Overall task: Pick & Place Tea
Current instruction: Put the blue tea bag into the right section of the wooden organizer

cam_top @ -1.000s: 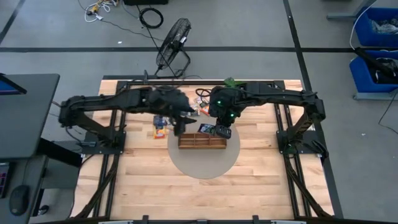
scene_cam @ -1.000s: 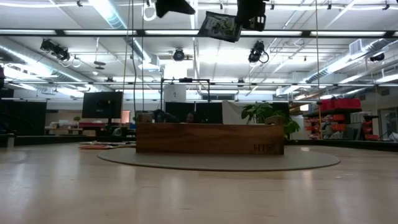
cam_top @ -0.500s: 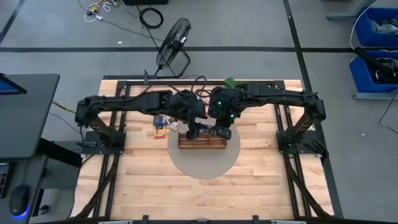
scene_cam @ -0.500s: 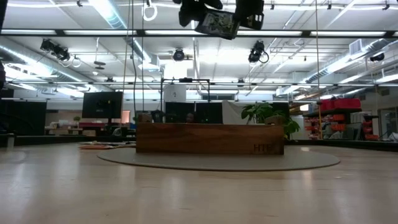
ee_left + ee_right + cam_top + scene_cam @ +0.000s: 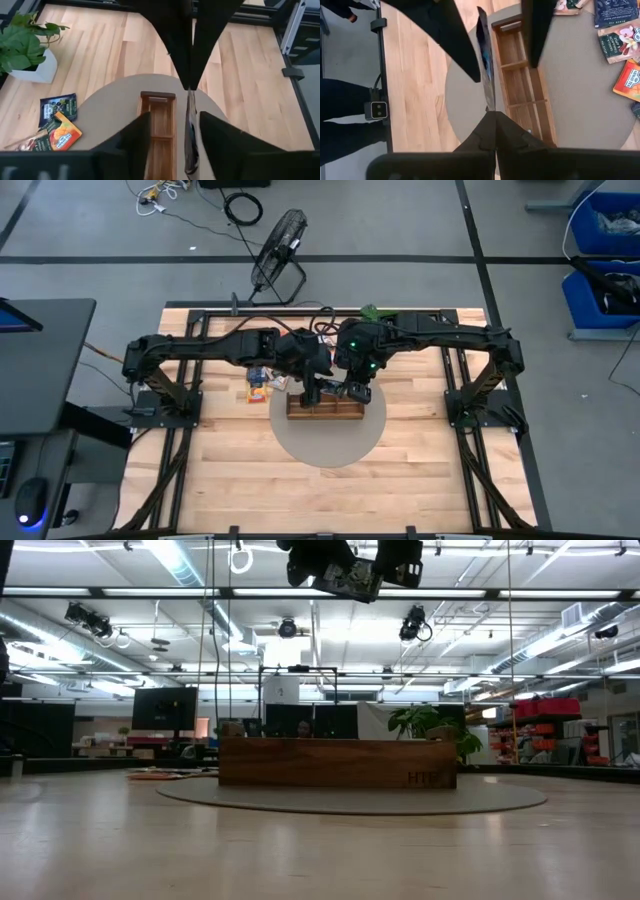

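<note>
Wood planks make up the table [image 5: 230,470], which stands on a grey floor with black lines across it. A black desk [image 5: 40,360] is off to the left, blue bins [image 5: 605,240] to the far right, and a fan [image 5: 278,242] lies on the floor behind.

At the middle of the table I see a round grey-beige mat [image 5: 325,448]. The long brown three-compartment tray [image 5: 322,410] sits on its rear half, and I can see nothing in its compartments. Both arms reach in and meet right above that tray, so from overhead they hide much of it.

The right gripper [image 5: 352,391] has its fingers pressed together on one edge of a dark, flat tea packet [image 5: 485,55]. It holds the packet edge-on in the air above the tray. The left gripper [image 5: 312,392] faces it with its fingers [image 5: 142,137] apart, one on each side of the same packet. I cannot tell whether either finger touches it.

The other tea lies loose on the bare wood and the mat's edge, to the left of the tray. Among it are a dark blue packet [image 5: 57,107] and an orange packet [image 5: 65,135]. A small potted plant [image 5: 25,45] stands at the back edge.
</note>
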Motion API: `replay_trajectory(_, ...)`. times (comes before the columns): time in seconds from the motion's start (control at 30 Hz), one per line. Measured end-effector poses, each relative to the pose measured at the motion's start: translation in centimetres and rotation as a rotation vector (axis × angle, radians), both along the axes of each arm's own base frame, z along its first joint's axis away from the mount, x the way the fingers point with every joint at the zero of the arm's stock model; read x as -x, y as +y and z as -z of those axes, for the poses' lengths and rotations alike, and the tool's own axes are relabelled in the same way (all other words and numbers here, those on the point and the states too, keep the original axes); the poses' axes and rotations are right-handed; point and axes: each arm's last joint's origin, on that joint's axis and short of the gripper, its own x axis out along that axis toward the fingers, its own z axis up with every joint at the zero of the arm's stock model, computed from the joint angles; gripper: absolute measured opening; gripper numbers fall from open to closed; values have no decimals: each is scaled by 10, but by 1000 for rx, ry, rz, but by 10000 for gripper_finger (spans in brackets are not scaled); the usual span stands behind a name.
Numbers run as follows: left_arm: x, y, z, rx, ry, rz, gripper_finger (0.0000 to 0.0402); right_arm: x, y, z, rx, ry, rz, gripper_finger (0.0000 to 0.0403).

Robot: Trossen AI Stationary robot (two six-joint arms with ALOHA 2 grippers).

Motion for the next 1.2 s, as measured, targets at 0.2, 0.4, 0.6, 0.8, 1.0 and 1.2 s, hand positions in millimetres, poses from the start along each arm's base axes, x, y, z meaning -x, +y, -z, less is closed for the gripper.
replay_trajectory(0.2, 0, 0, 0, -20, 0, 23, 31, 0, 1, 0, -47, -1, -9, 8)
replay_trajectory(0.4, 2, -8, -2, -50, 1, 32, 8, 11, 5, -9, -157, -1, -55, 76)
replay_trajectory(0.6, 9, -20, -10, -159, -13, -63, 5, 34, -1, -29, -179, -35, -11, 161)
replay_trajectory(0.8, 27, -28, -24, -205, -91, -177, 5, 63, -6, -56, -73, -157, 54, 201)
replay_trajectory(1.0, 56, -28, -4, -88, -306, -305, 4, 81, -9, -83, 100, -342, 170, 198)
replay_trajectory(1.2, 79, -27, 8, 109, -863, -316, 4, 67, -11, -100, 148, -573, 172, 194)
